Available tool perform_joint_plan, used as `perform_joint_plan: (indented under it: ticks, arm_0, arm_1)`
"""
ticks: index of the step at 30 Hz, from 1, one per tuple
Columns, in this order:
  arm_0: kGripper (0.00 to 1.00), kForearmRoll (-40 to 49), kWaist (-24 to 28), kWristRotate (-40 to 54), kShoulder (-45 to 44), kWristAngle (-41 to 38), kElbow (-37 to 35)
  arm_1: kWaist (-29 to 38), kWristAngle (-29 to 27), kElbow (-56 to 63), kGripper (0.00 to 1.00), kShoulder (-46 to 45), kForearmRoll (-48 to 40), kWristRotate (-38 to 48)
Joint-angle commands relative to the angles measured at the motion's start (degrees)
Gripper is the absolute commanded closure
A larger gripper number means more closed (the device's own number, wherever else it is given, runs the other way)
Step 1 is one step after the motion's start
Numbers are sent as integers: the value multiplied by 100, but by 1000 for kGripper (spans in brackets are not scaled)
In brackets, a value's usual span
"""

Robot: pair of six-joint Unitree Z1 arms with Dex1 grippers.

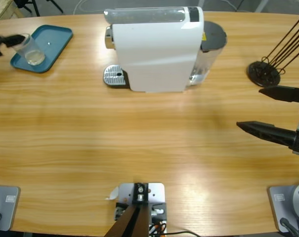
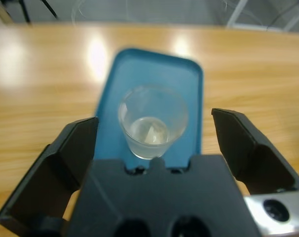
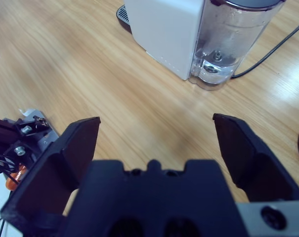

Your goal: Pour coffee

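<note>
From the high view, the left hand (image 1: 6, 42) was at a clear glass cup (image 1: 31, 51) that stood on a blue tray (image 1: 53, 39). Its two black jaws were spread wide, with the cup between them. A white coffee machine (image 1: 154, 49) stood well off from that hand on the wooden tabletop (image 1: 139, 138). The right hand (image 1: 260, 111) hung wide open and held nothing; a black stand with thin rods (image 1: 264, 73) was near it.

In the left wrist view, the cup (image 2: 152, 121) stood just in front of the hand (image 2: 154, 131), between the open jaws. No jaw touched it.

In the right wrist view, the right hand (image 3: 156, 136) was open over bare wood. The machine (image 3: 164, 29) and its clear water tank (image 3: 233, 42) stood ahead of it.
</note>
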Motion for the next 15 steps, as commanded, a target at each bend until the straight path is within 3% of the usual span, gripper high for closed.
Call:
perform_joint_plan:
  ticks: [1, 5, 9, 15]
  arm_0:
    - [0, 2968, -887, -80, -2516, 67, -913]
    - [0, 4044, -2581, -104, -2960, 83, -910]
    - [0, 4000, -3852, -88, -2927, 375, -351]
    - [9, 3851, -4098, 19, -2721, 643, 119]
  arm_1:
    - [-47, -17, 189, 0, -111, -46, 70]
    - [-47, -24, 189, 0, -87, -46, 81]
    - [-47, -8, 198, 0, -120, -46, 88]
    - [-47, -8, 198, 0, -103, -46, 102]
